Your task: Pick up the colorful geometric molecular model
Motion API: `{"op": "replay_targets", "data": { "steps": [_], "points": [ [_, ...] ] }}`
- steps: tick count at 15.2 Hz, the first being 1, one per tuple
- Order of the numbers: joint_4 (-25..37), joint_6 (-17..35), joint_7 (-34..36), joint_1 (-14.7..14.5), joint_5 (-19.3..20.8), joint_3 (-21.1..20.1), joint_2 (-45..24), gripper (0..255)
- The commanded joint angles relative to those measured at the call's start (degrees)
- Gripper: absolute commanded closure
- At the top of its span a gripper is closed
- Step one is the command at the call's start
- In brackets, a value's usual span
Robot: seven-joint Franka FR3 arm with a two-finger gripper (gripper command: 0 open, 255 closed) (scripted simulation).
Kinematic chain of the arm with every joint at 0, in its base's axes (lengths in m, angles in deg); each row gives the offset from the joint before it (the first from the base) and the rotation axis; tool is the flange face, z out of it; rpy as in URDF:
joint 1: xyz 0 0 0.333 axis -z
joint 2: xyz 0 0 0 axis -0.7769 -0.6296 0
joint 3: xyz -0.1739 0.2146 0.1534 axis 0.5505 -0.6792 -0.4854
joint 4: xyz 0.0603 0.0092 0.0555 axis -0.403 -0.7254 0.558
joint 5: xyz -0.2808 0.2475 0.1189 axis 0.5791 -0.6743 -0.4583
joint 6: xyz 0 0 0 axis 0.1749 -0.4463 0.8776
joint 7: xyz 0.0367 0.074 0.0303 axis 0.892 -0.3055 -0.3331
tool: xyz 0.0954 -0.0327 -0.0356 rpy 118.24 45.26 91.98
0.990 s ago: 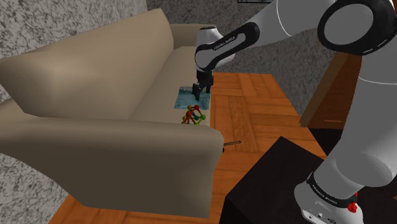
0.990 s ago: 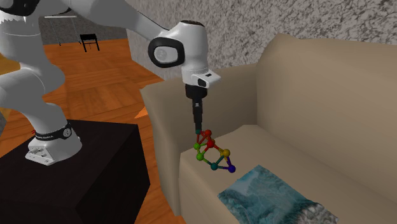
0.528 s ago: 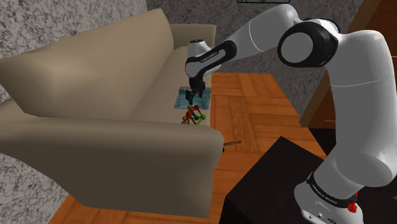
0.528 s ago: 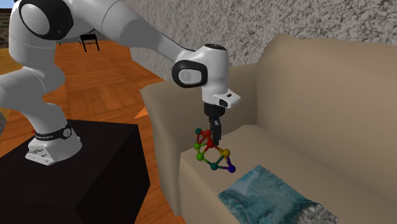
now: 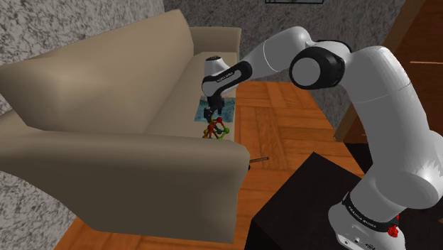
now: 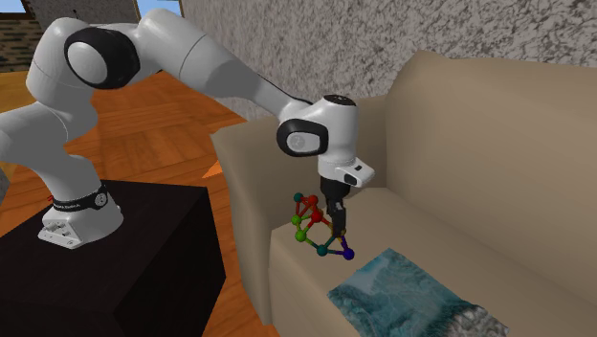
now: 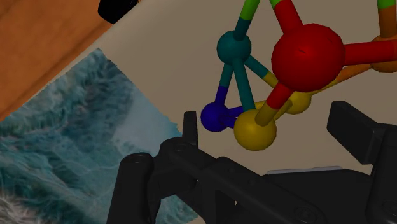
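Note:
The molecular model (image 5: 217,131) is a cluster of red, green, yellow, teal and blue balls joined by coloured rods. It stands on the beige sofa's seat (image 5: 177,106) beside the near armrest (image 5: 142,170). In the second exterior view my gripper (image 6: 336,226) hangs straight down into the model (image 6: 314,228), on the side towards the backrest. In the wrist view the gripper (image 7: 270,137) is open. A yellow ball (image 7: 254,130) lies between the fingers without touching them, a red ball (image 7: 308,57) and a teal ball (image 7: 233,48) lie just beyond, and a blue ball (image 7: 215,117) is by one finger (image 7: 189,130).
A blue-green patterned cloth (image 6: 402,292) lies flat on the seat just past the model. The sofa's backrest (image 6: 497,163) rises close behind the gripper. The black stand (image 5: 305,206) sits on a wooden floor (image 5: 277,121). Rough grey walls stand behind the sofa.
The arm has lowered and moved a little towards the backrest. The gripper has come down from above the model to its level. The model has not moved.

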Motion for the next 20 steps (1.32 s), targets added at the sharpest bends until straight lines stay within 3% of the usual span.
{"op": "replay_targets", "data": {
  "steps": [1,4,5,14,20],
  "points": [
    [0.19,0.97,0.03,-0.02,0.06,0.05,-1.13,0],
    [0.21,1.71,0.07,-0.04,0.1,0.08,-1.89,0],
    [0.2,1.72,0.05,-0.01,0.09,0.08,-1.88,255],
    [0.22,1.71,0.07,-0.04,0.1,0.08,-1.89,255],
    [0.27,-1.16,-0.08,0.03,-0.05,-0.04,0.92,255]
  ]
}}
